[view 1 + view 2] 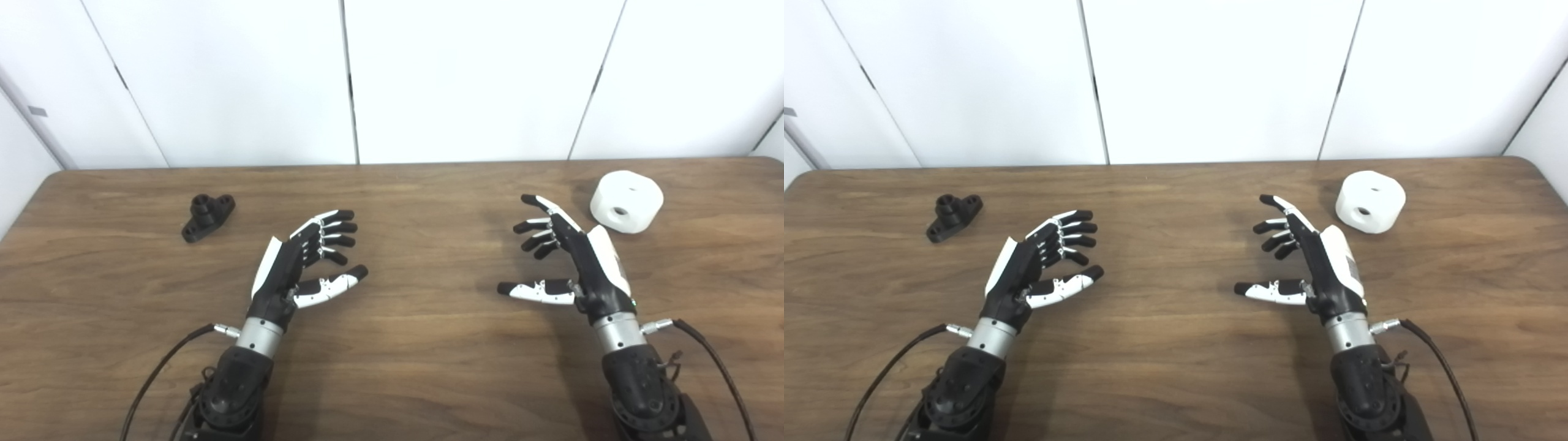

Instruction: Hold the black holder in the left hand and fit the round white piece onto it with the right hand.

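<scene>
**Fingers spread, both hands empty**

Fingers (pixel 327 229) of the left hand (pixel 294 263) splay apart, holding nothing; right hand (pixel 569 257) likewise; black holder (pixel 208 216) lies upper left on the wooden table (pixel 404 367), apart from both; round white piece (pixel 626 201) sits upper right, near the right hand.

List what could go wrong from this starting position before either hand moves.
1. The holder is small, low and lies flat on the table, so the open left hand may struggle to get fingers under it and could push it away.
2. The white piece is round and stands upright, so a nudge from the open right hand might slide it.
3. It sits near the table's far right corner, so it could slide off.
</scene>
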